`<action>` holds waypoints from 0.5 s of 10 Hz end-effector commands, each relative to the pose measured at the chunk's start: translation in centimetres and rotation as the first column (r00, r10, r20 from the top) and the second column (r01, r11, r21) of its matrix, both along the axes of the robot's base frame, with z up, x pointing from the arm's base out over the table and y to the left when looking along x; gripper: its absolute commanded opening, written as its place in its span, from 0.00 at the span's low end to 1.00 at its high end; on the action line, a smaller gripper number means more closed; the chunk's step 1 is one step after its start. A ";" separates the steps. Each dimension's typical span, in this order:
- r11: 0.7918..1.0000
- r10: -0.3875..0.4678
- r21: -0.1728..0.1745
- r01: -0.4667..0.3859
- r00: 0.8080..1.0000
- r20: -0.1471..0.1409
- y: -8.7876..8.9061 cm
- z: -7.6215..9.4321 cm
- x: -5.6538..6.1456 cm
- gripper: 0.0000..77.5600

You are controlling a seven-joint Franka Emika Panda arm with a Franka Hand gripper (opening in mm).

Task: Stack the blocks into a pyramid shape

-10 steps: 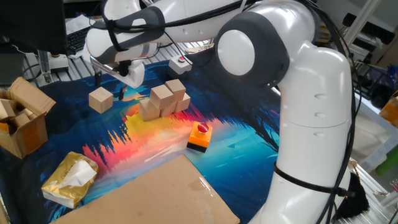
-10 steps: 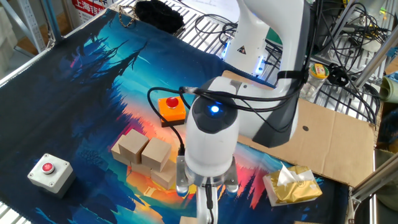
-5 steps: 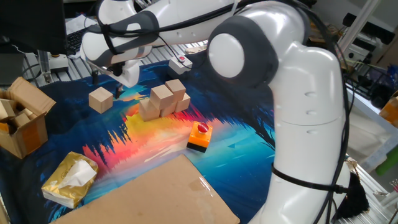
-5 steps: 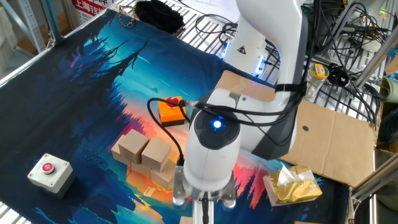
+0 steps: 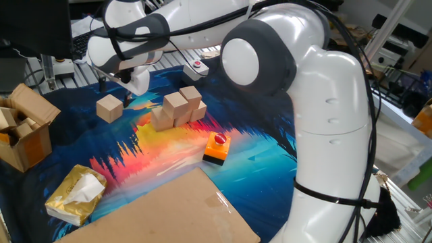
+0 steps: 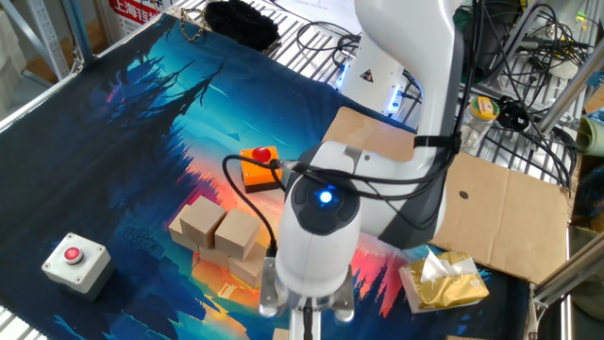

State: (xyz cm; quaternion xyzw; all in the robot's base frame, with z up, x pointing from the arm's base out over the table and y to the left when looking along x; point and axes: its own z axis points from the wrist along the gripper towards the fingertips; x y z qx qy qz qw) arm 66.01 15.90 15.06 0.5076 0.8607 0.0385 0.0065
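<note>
A cluster of tan wooden blocks (image 5: 177,108) stands mid-mat, with at least one block resting on top of the others. It also shows in the other fixed view (image 6: 219,231). One lone block (image 5: 109,108) sits to the left of the cluster. My gripper (image 5: 115,90) hangs just above and behind this lone block. Its dark fingers are spread apart and hold nothing. In the other fixed view the wrist (image 6: 311,260) fills the bottom centre. There the fingertips run off the frame's lower edge and the lone block is almost hidden.
An orange-and-black box with a red button (image 5: 217,147) sits in front of the cluster. A grey button box (image 6: 72,260) lies near the mat's edge. A brown cardboard box (image 5: 23,128) stands at the left. A yellow tissue packet (image 5: 75,194) and a cardboard sheet (image 5: 169,209) lie in front.
The gripper has shifted a little to the left, away from the cluster and over the lone block. The blocks have not moved.
</note>
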 end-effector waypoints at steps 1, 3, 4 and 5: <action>1.000 -0.030 0.006 0.030 0.999 0.013 0.3 -0.9 2.0 1.00; 0.999 -0.040 0.007 0.040 0.999 0.011 0.4 -1.2 2.3 1.00; 0.999 -0.043 0.009 0.042 0.999 0.012 0.5 -1.4 2.4 1.00; 0.999 -0.042 0.008 0.042 0.999 0.012 0.5 -1.5 2.4 1.00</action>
